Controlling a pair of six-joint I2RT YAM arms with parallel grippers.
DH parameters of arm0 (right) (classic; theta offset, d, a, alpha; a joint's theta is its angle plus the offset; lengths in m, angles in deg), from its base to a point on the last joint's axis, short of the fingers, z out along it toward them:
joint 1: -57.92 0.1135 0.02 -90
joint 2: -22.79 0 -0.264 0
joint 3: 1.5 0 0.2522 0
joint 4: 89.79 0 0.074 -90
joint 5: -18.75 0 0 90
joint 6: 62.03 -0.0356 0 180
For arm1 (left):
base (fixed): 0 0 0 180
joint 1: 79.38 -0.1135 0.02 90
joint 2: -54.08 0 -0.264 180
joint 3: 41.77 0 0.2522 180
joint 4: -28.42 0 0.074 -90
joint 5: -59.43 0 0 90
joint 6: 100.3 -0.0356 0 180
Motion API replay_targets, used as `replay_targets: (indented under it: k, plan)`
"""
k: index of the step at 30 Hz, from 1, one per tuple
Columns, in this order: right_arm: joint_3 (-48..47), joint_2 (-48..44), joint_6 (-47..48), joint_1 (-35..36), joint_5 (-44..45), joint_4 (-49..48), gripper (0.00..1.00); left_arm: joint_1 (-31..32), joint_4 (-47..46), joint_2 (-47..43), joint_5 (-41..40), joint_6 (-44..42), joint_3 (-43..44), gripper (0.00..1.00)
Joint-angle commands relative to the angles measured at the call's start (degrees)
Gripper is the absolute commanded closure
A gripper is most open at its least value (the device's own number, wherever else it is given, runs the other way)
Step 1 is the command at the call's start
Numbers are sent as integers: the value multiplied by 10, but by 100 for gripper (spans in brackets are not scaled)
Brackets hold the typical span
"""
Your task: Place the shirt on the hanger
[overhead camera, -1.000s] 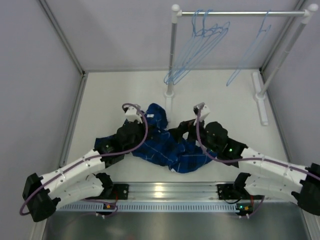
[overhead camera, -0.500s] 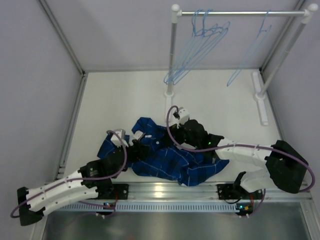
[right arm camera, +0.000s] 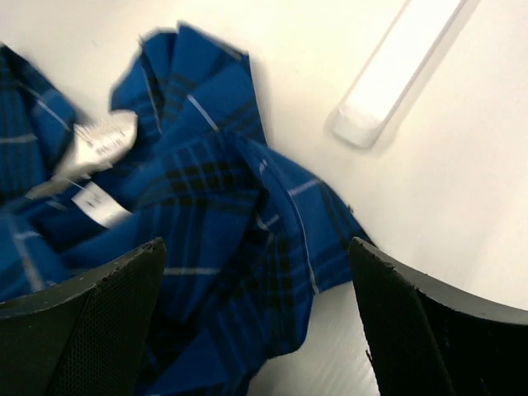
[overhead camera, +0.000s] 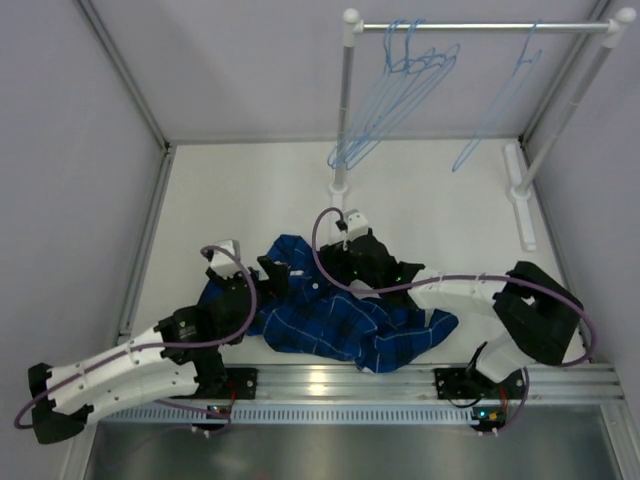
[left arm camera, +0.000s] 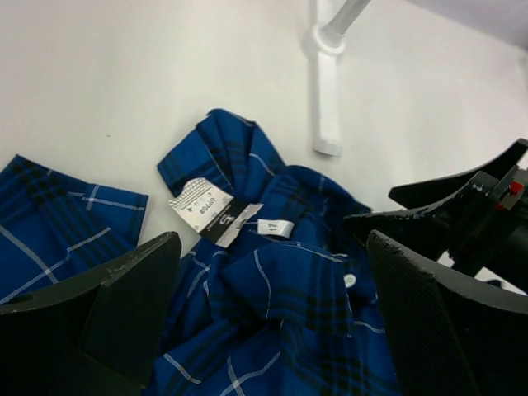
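**Both my grippers open over a crumpled shirt, hangers far off**

The dark blue plaid button-up shirt (overhead camera: 340, 318) lies in a rumpled heap on the white table (overhead camera: 440, 190), at the lower middle of the top view. It is well apart from the thin pale-blue wire hanger (overhead camera: 495, 100) hanging alone on the grey metal rail (overhead camera: 480, 27) at upper right. More hangers of the same kind are bunched further left on that rail.

My left gripper (overhead camera: 266, 274) hovers at the heap's left end and my right gripper (overhead camera: 342, 268) over its upper middle. On both the fingers are spread wide and hold nothing.

I judge the cloth light, soft and limp. It should sag and slip wherever I leave it unsupported, and a pinch of loose folds would only drag the bundle. The best hold looks to be the collar and shoulder line beside the white neck label (left arm camera: 216, 210). The wire hanger looks light too and would probably swing if I nudged it.

Only the top view shows the hangers and the whole spread of the shirt. My left wrist view gives the label and collar sharply between my left gripper (left arm camera: 272, 243) fingers, with the other gripper's dark fingers at the right edge and the rack's white foot (left arm camera: 327, 99) above. My right wrist view, between the right gripper (right arm camera: 256, 247) fingers, shows the same label blurred at the left.
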Motion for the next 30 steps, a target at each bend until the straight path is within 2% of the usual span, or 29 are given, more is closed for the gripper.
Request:
replay_targets:
  k: [1,5,7,8,10,11,12,13,14,16,20,21,23,27,30]
  plan:
    - [18,33,-13,10,6,-61,12,0,9,105,-46,14,39,2]
    - [38,60,-28,11,24,-85,14,-15,33,196,-11,34,72,2]
    - [38,69,-24,12,33,-78,15,-50,36,231,17,35,86,2]
    - [37,74,-23,13,36,-78,17,-66,37,238,56,36,88,2]
    - [37,78,-21,13,33,-73,25,-124,32,247,105,42,81,2]
    - [39,80,-21,13,27,-77,35,-146,27,245,155,43,74,2]
    - [44,80,-22,13,26,-81,41,-184,20,237,179,33,66,2]
    - [49,80,-25,12,26,-92,52,-198,0,232,202,27,57,2]
    - [51,80,-28,13,29,-99,78,-211,-11,219,242,22,40,2]
    - [63,75,-35,12,31,-113,100,-233,-26,206,270,3,30,2]
    - [86,13,-32,12,29,-151,100,-244,-77,184,322,-65,32,2]
    - [94,-5,-28,13,30,-154,100,-245,-93,186,337,-116,35,2]
    - [99,-62,-17,12,32,-153,100,-245,-118,200,367,-166,47,2]
    - [113,-162,13,13,42,-130,100,-246,-149,277,375,-238,108,2]
    - [124,-228,21,13,38,-120,100,-246,-171,332,417,-269,155,2]
